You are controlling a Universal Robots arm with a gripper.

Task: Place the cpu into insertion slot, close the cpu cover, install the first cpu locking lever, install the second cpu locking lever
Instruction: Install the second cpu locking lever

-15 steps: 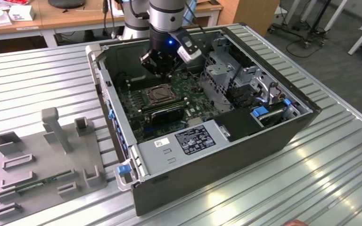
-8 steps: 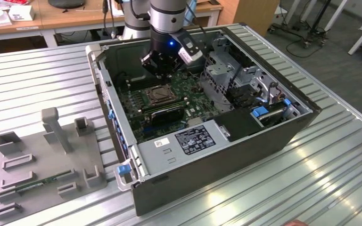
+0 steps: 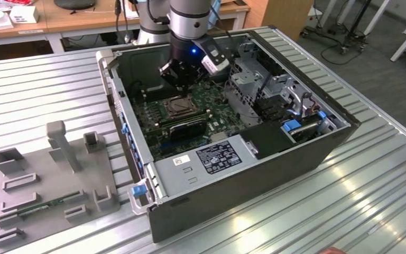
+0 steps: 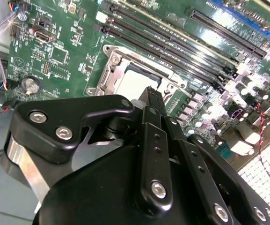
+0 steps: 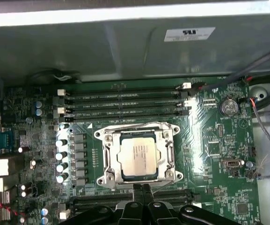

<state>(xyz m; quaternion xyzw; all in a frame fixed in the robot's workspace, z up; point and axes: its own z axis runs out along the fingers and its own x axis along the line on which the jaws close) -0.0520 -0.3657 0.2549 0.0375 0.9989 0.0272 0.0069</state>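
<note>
A: Nearest first: where is the gripper (image 5: pixel 142 191)?

B: Low inside the open computer case (image 3: pixel 259 143), just above the insertion slot (image 5: pixel 105 174). Its fingers are pressed together with nothing between them.

A: And the cpu (image 5: pixel 138 157)?

B: Seated flat in the slot, its silvery top showing through the window of the cpu cover (image 5: pixel 168 136). The cover appears to lie down over it, so I judge the first two steps done.

A: So we're at the levers?

B: I think so. I cannot tell whether either lever is latched. That work would call for a fine push on a thin lever beside the frame, clear of the memory slots (image 5: pixel 120 98) just beyond.

A: Farther back?

B: More green motherboard (image 5: pixel 219 140), then the grey case wall.
</note>
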